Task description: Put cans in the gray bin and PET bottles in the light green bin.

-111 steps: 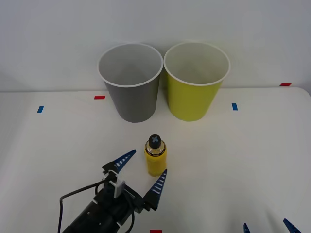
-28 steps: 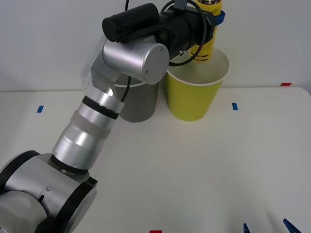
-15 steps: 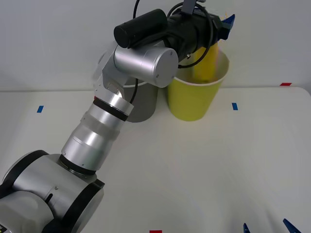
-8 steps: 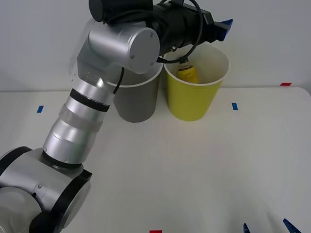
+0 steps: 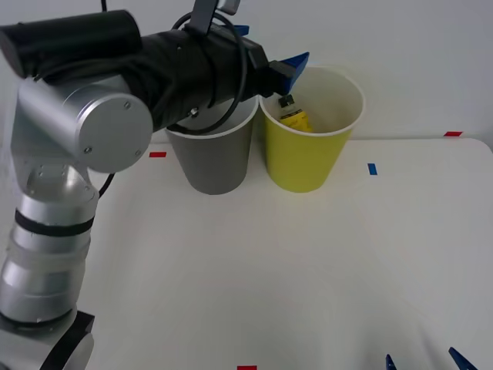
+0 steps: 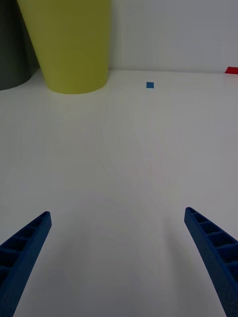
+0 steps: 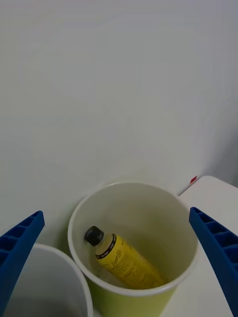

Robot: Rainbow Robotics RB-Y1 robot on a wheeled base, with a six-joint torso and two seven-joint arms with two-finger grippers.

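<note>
Left end effector point(image 5: 266, 55) hangs high, upper centre of the front view, fingers spread and empty; below it the PET bottle point(image 7: 123, 263) lies tilted inside the light green bin point(image 5: 312, 154). Light, stiff, slick plastic, I'd judge: grip mid-body. Right end effector point(image 6: 119, 262), spread wide, waits over the tabletop point(image 5: 308, 262).

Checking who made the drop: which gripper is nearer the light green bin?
Left. The left gripper hangs open just above the light green bin, by its rim. The right gripper sits open, low over the table's near edge, well away.

white table point(image 5: 308, 262) bears gray bin point(image 5: 212, 166) beside light green bin point(image 5: 304, 162).
</note>
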